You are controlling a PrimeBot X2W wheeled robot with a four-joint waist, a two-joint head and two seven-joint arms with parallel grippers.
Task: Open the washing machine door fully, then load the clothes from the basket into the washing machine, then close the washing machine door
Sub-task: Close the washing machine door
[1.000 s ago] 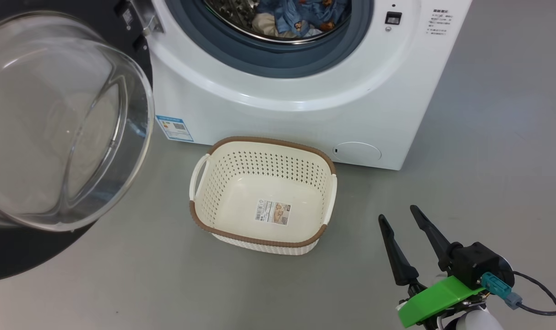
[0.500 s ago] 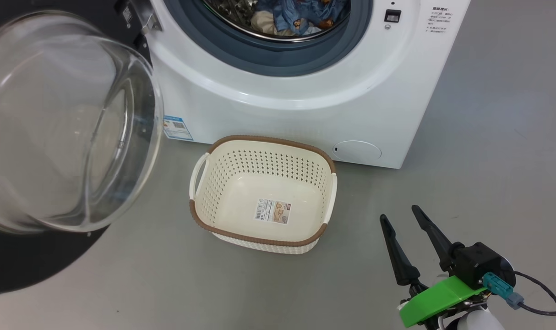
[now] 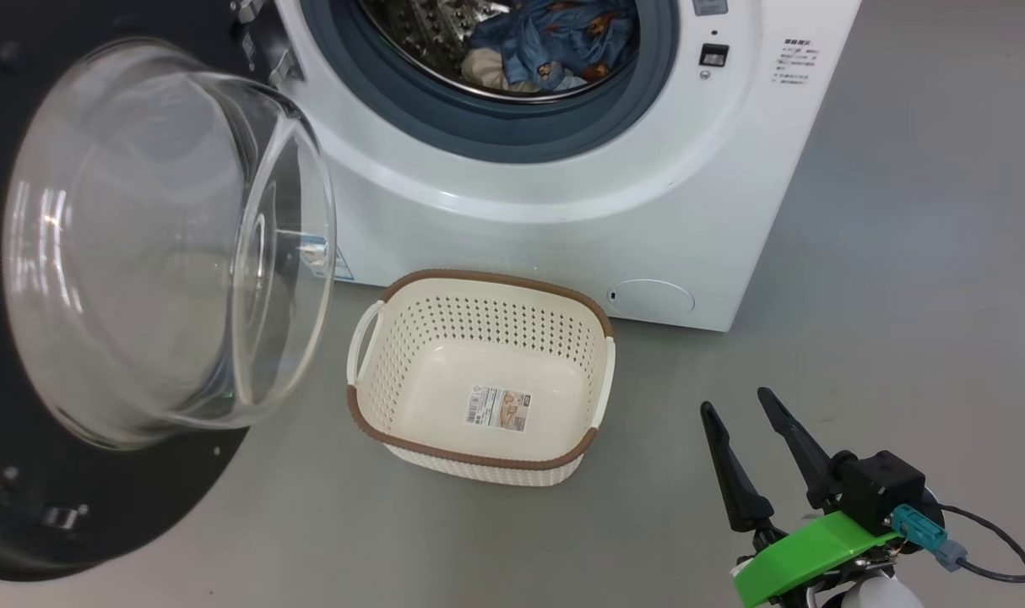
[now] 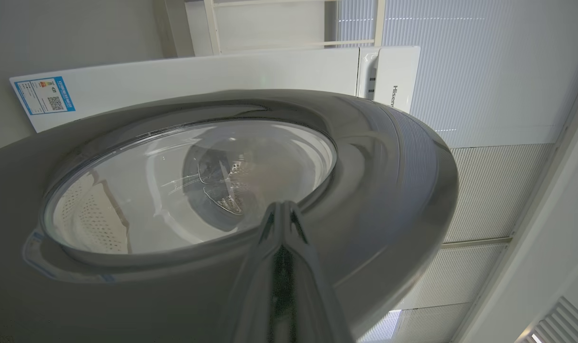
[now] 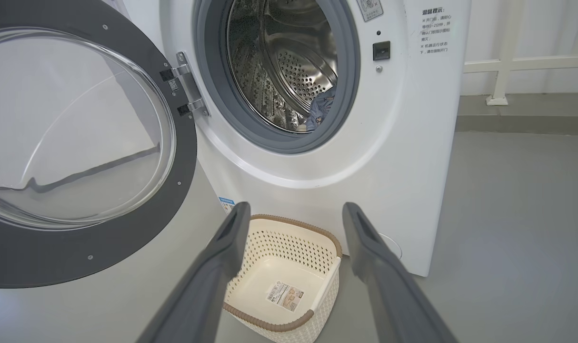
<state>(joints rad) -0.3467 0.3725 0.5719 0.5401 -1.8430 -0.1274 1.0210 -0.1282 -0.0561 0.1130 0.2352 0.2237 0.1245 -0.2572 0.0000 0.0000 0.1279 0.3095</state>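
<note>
Left jaws shut, seemingly touching rightward-bulging door [image 3: 141, 270].

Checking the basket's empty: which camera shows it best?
Head view: the cream-white perforated plastic basket shows whole, holding only its label sticker. The right wrist view hides one corner behind the right pincer; the left wrist view gives perhaps a blurred patch through the round door's glass.

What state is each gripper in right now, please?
Left gripper: closed, gripping nothing, tips at the washing machine door.
Right gripper: open, holding nothing.
</note>
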